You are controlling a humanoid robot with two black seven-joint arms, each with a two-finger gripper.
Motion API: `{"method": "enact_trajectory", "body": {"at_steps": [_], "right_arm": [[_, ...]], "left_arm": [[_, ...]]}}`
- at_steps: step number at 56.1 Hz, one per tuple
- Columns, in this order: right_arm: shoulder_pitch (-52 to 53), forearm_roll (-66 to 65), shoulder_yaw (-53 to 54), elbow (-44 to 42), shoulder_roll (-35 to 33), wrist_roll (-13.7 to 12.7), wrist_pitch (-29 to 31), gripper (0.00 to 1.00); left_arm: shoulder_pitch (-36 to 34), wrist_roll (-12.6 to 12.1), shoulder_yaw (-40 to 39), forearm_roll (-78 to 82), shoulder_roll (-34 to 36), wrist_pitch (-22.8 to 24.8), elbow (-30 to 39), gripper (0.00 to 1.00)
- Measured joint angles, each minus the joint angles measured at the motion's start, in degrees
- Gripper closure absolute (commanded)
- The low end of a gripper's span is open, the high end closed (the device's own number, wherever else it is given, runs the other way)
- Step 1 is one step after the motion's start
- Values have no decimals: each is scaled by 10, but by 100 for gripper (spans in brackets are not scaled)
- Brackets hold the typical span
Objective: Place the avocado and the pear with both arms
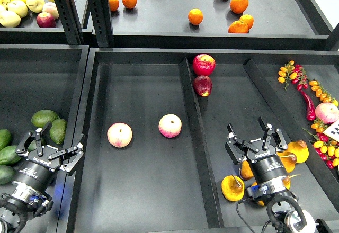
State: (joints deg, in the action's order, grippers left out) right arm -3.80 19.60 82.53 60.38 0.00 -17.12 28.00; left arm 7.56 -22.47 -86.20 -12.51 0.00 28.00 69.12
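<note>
My left gripper is open and empty over the wall between the left bin and the middle tray. Two paler olive avocados lie just beyond it. Darker green avocados lie at the left edge, left of the gripper; I cannot tell which is the task's one. My right gripper is open and empty above a cluster of golden-yellow pears. One pear lies to its lower left, another to its right. More pears are partly hidden under the wrist.
Two pink-and-cream peaches lie in the middle tray. Two red apples sit past a raised divider. Chillies and small tomatoes fill the right bin. Oranges sit on the upper shelf.
</note>
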Motion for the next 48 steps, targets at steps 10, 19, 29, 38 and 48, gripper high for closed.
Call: {"method": "enact_trajectory", "body": {"at_steps": [10, 19, 29, 38, 48], "right_arm": [[-17, 0, 1, 51, 0, -2, -46, 0], [-8, 0, 4, 95, 0, -3, -157, 0], [19, -2, 4, 115, 0, -3, -199, 0], [28, -3, 4, 123, 0, -3, -184, 0], [28, -4, 5, 119, 0, -3, -171, 0]], "left_arm": [[-1, 0, 8, -12, 0, 0, 0, 1], [-7, 0, 11, -12, 0, 0, 6, 1], [-21, 0, 9, -12, 0, 0, 14, 1], [-29, 0, 7, -11, 0, 0, 28, 1], [-29, 1, 9, -7, 0, 0, 38, 1]]}}
